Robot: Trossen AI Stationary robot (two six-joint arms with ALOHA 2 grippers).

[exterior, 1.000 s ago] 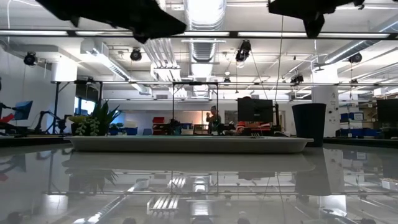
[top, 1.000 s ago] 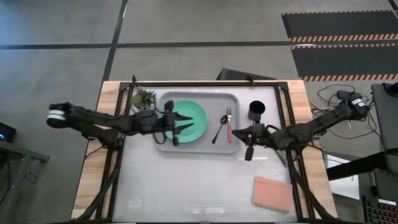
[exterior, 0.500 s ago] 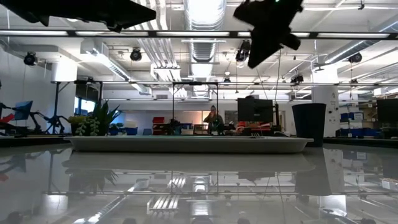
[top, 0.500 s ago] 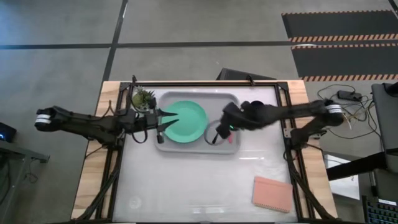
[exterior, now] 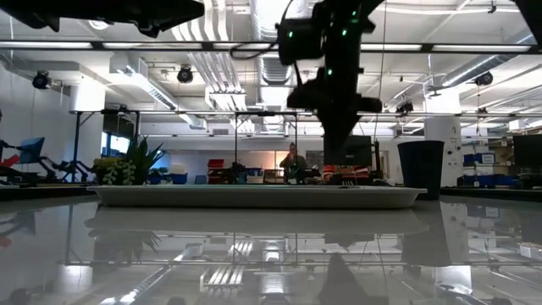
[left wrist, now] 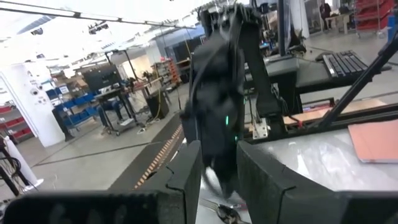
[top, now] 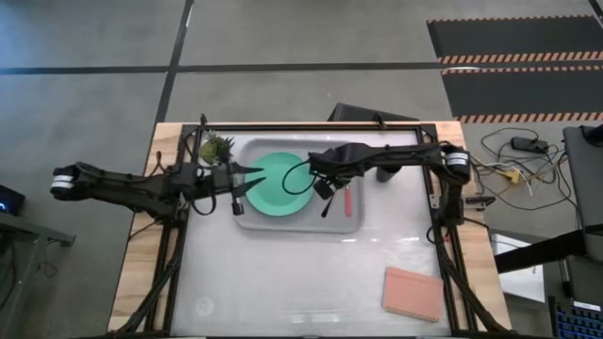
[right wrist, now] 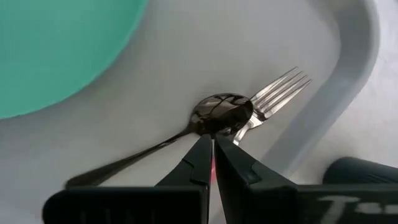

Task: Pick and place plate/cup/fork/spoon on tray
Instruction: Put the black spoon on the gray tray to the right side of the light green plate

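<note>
From above we see the right gripper hanging over the middle of the tray, between the plate and the fork. Its wrist view shows the two fingers pressed together with almost no gap and nothing between them. Just past the fingertips lies the spoon, its dark bowl touching the fork's tines, its handle running off across the tray floor beside the plate's edge.

The cup is mostly hidden under the right arm from above; the level view shows it on the table just outside the tray's right end.

The left gripper hovers at the tray's left rim, beside the small plant, its fingers spread apart and holding nothing.

For room to move, we note the tray's raised rim curving close behind the fork and the plate filling the tray's left half. The table in front of the tray is bare up to the pink pad near the front right corner.
</note>
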